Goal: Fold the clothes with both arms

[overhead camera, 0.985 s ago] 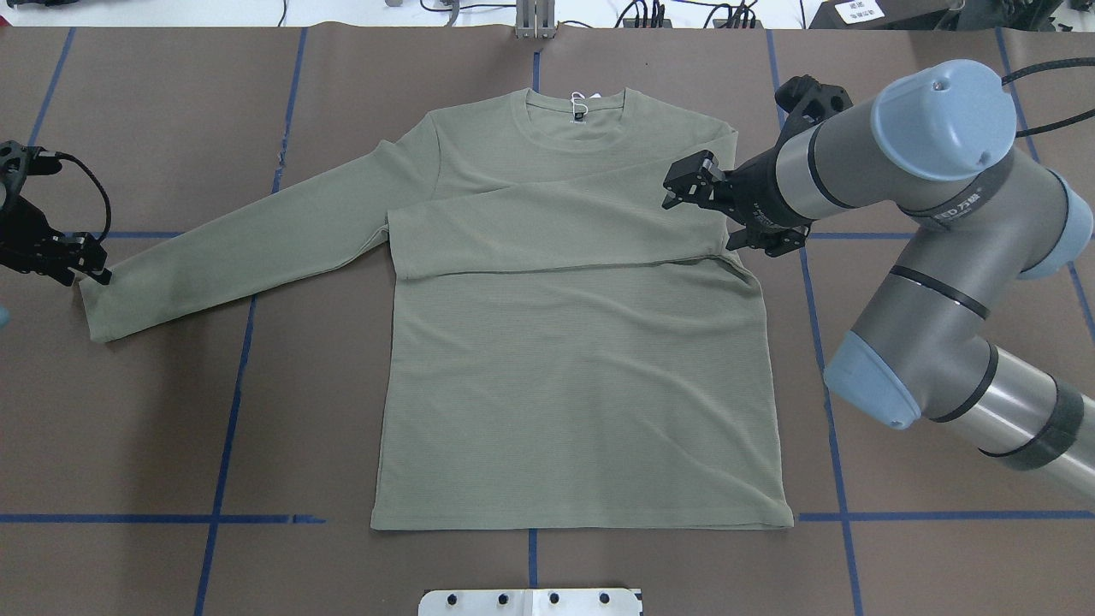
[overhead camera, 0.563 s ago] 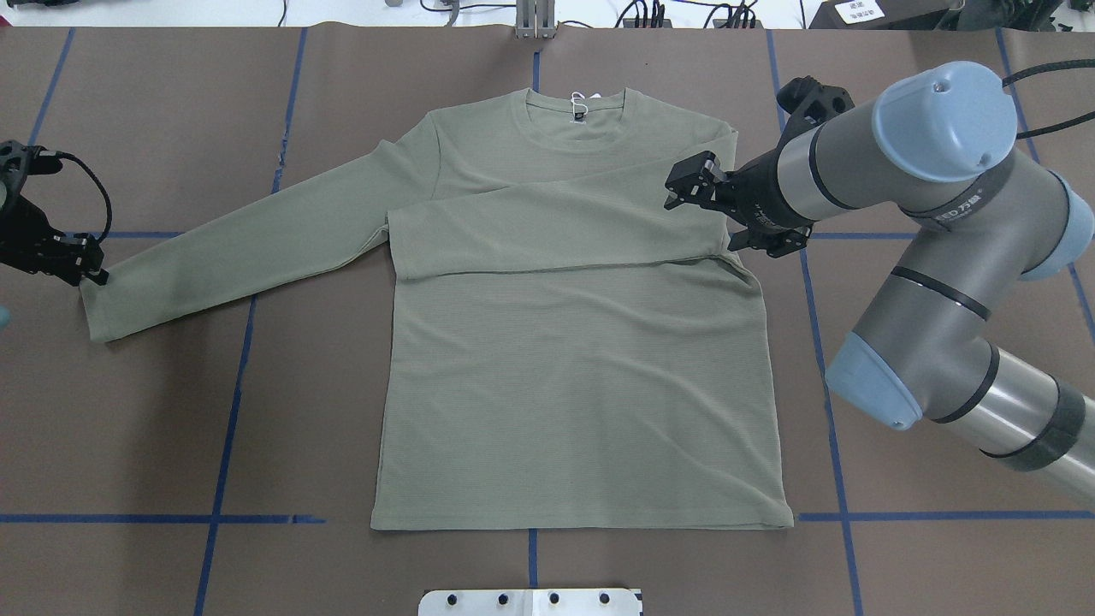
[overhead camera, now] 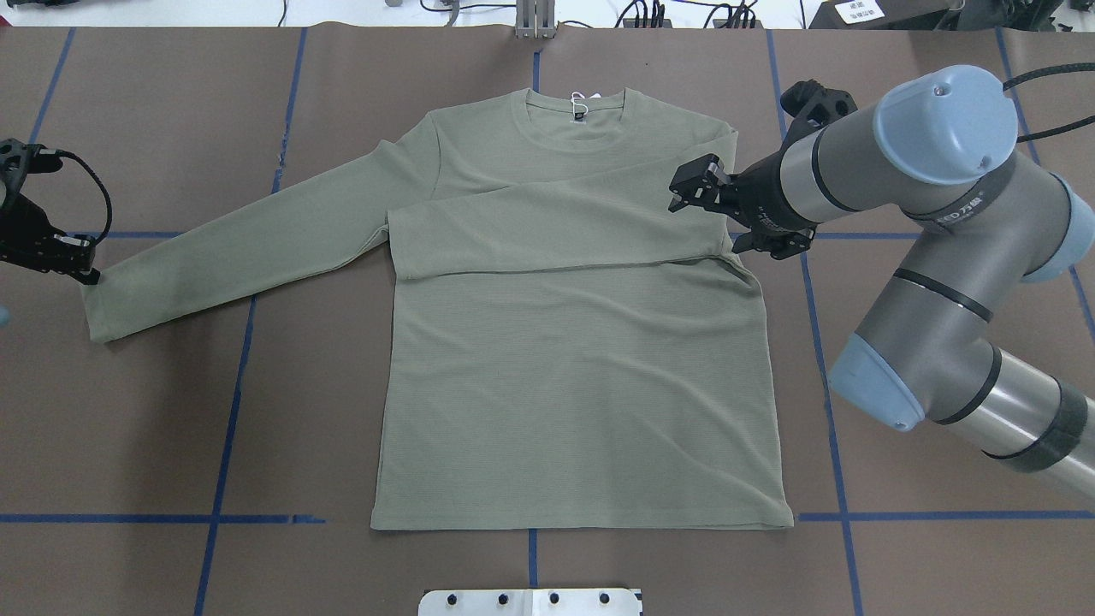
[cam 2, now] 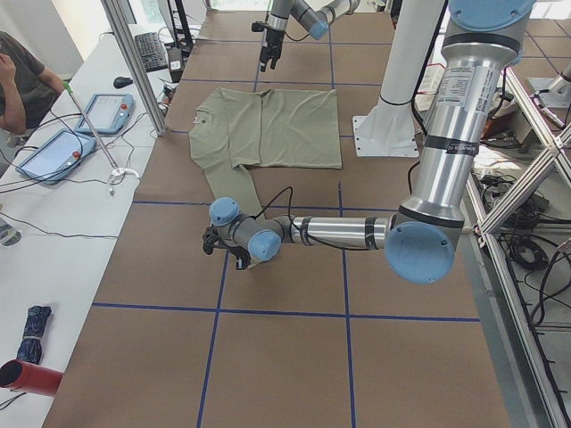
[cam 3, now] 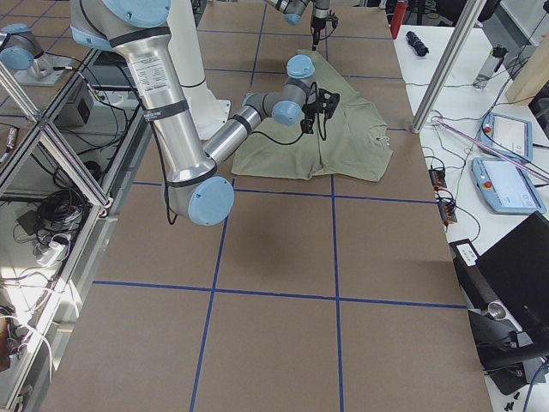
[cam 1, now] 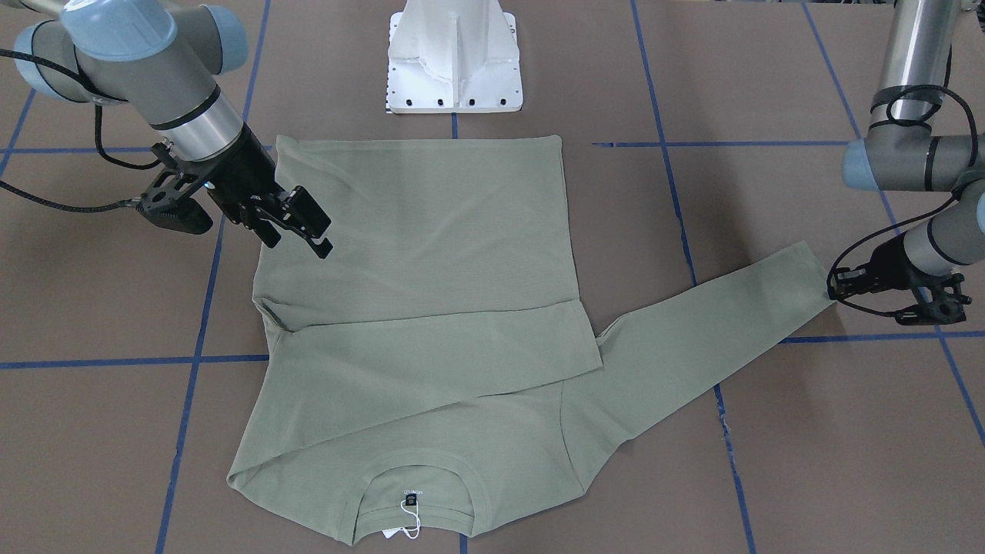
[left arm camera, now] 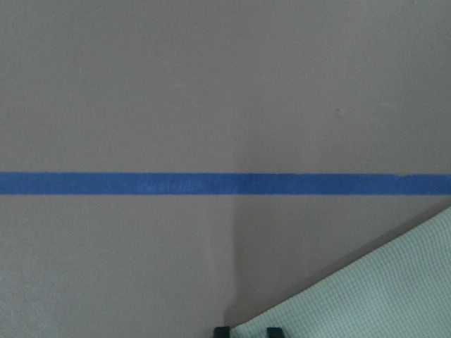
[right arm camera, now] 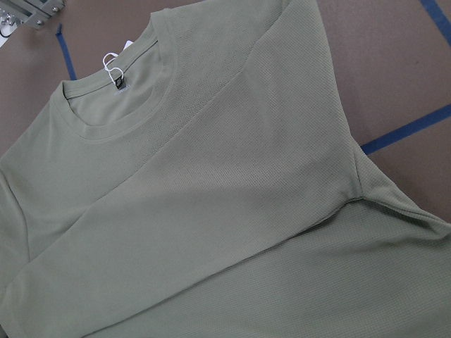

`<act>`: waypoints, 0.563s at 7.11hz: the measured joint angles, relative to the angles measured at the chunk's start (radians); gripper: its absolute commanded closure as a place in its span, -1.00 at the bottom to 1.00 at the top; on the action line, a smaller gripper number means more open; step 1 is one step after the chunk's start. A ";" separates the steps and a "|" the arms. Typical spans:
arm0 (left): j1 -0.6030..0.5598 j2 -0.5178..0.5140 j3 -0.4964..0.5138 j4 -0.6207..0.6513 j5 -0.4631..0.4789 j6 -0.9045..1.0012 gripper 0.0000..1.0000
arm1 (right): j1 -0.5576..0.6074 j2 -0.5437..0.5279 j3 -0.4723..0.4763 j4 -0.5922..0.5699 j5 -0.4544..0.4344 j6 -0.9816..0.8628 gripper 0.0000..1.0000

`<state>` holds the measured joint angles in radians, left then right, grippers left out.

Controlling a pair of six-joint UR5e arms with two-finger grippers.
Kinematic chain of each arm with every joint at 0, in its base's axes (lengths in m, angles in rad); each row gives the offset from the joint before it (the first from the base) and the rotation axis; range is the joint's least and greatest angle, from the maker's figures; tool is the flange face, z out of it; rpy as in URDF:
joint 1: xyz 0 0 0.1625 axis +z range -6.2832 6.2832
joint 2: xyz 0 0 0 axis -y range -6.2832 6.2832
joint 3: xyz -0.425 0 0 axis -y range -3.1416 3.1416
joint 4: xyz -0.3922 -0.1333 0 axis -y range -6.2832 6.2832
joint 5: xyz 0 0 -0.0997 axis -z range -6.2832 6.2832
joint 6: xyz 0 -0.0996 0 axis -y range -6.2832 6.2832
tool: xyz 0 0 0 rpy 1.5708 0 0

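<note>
As the shirt (overhead camera: 565,359) looks limp, pinch its nine-o'clock cuff (overhead camera: 101,310), where the left claw (overhead camera: 84,272) sits, grip unclear; right claw (overhead camera: 684,190) gapes empty.

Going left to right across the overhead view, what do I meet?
Left black two-finger gripper → outstretched sage-green sleeve → round ribbed collar with white hang tag → right black two-finger gripper → right arm's light-blue joint cap.
</note>
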<state>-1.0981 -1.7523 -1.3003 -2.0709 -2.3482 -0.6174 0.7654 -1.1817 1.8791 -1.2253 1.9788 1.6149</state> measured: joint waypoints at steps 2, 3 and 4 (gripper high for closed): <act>0.000 -0.001 -0.018 0.004 0.002 -0.001 -0.11 | 0.000 0.000 -0.004 0.001 0.000 0.000 -0.99; 0.001 -0.004 -0.027 0.006 0.010 0.000 -0.12 | 0.000 0.000 -0.004 0.000 0.000 0.000 -0.99; 0.001 -0.009 -0.028 0.006 0.016 0.002 -0.11 | 0.000 -0.002 -0.004 0.000 -0.001 0.001 -0.99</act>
<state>-1.0970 -1.7614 -1.3283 -2.0650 -2.3323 -0.6157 0.7655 -1.1835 1.8749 -1.2255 1.9778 1.6157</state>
